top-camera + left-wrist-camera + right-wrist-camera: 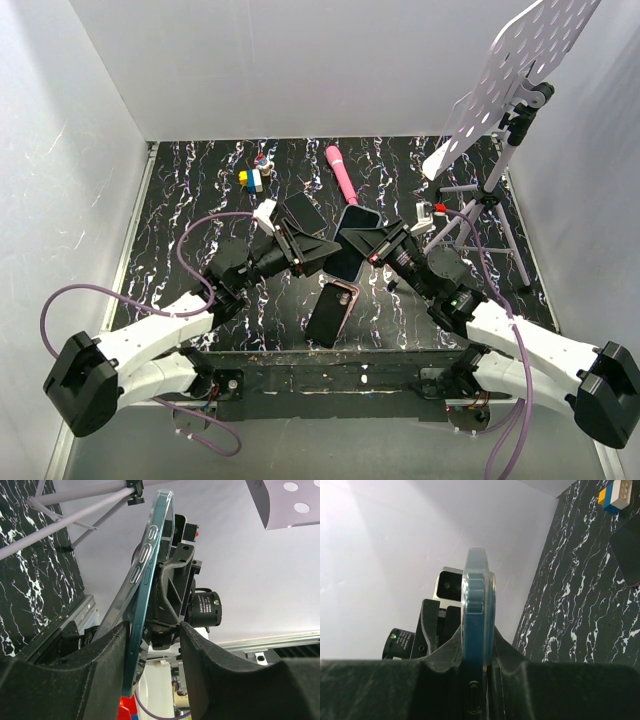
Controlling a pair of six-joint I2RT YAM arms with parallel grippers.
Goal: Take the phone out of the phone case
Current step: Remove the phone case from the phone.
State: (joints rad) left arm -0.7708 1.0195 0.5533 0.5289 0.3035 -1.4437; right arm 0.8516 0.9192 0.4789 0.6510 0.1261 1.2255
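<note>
- Reaching in from the left, the left claw [326, 245] stands with its jaws apart around one edge of a slim teal-edged phone [154, 555]. In the left wrist view one finger [112, 650] touches the phone, and a gap shows before the other finger.
- Beyond that claw, a bare black rectangular phone [303, 212] lies on the black white-veined marbled table [190, 200]. Farther out to the claw's left are small yellow, white and blue toy blocks [250, 178].
- Between the two claws, the teal phone sits inside a clear soft phone case [479, 562] with raised button covers along its side.
- On the base side of both claws, well apart from them, a second dark phone in a pale pink shell [330, 312] lies flat on the table.
- Beyond the gap between the claws lies a pink wand-shaped object [342, 172].
- The right claw [374, 244] is closed tight on the cased phone, with a finger pressed against each flat face.
- Out past the right claw stands a lilac tripod stand [490, 215] carrying a perforated white plate [520, 70].
</note>
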